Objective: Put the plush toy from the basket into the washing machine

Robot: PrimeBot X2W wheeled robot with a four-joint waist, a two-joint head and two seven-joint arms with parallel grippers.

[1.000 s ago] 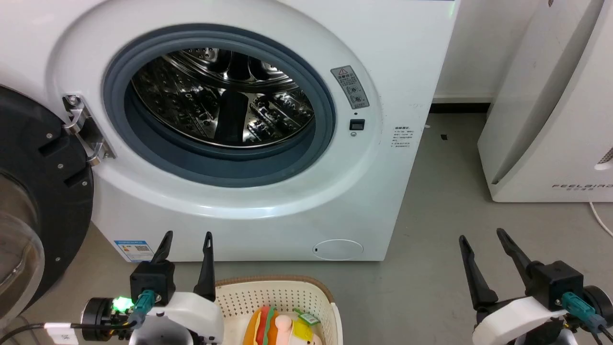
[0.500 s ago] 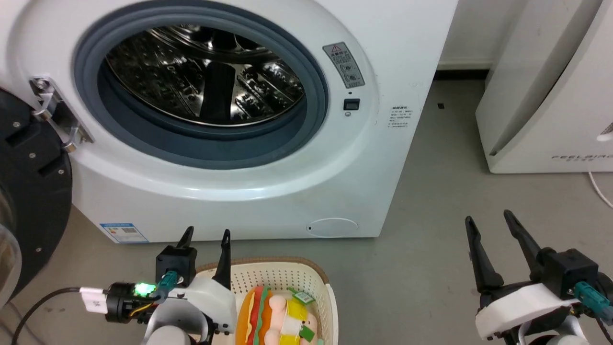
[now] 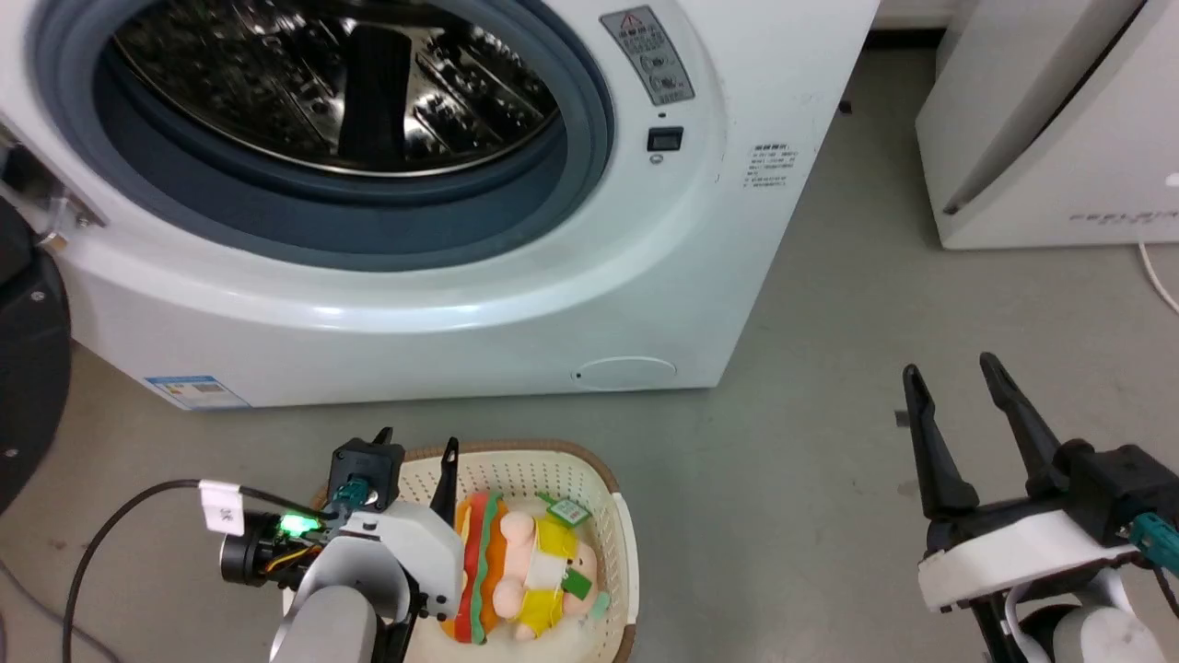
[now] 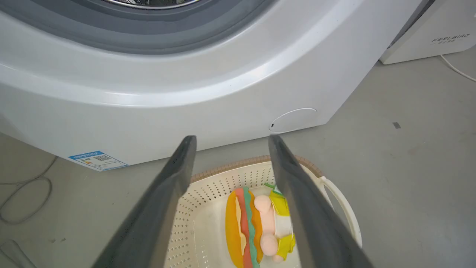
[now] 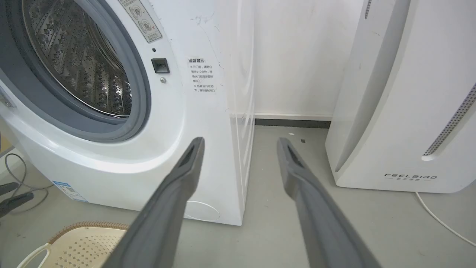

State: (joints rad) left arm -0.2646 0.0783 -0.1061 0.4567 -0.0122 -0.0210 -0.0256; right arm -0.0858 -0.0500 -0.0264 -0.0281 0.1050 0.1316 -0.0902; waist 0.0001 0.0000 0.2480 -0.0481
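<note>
Cream perforated plastic basket (image 3: 603, 479) with a brown woven-look rim sits on the grey concrete floor (image 3: 811, 479) at the head view's 6 o'clock. It holds the small plush toy (image 3: 516, 575), a pink figure in yellow clothing joined to an orange, red and green hamburger shape. The toy lies flat, hamburger side toward 9 o'clock, with a green paper tag (image 3: 570, 509) at its 12 o'clock end. The left claw (image 3: 416, 439) hangs over the basket's 9 o'clock rim, its two dark fingers released and empty, clear of the toy; the left wrist view frames the toy between them. At 4 o'clock the right claw (image 3: 951, 366) is likewise spread and holds nothing above bare floor, well apart from the basket. Just beyond the basket, from 10 to 12 o'clock, stands the large white front-loading washing machine (image 3: 571, 276), its grey rubber door seal (image 3: 368, 226) ringing a shiny steel drum (image 3: 304, 92). Its dark round door (image 3: 28, 368) is swung open at 9 o'clock. A white "FEELBIRD" appliance (image 3: 1041, 138) stands at 2 o'clock, a white cable (image 3: 1156, 276) trailing beside it.
</note>
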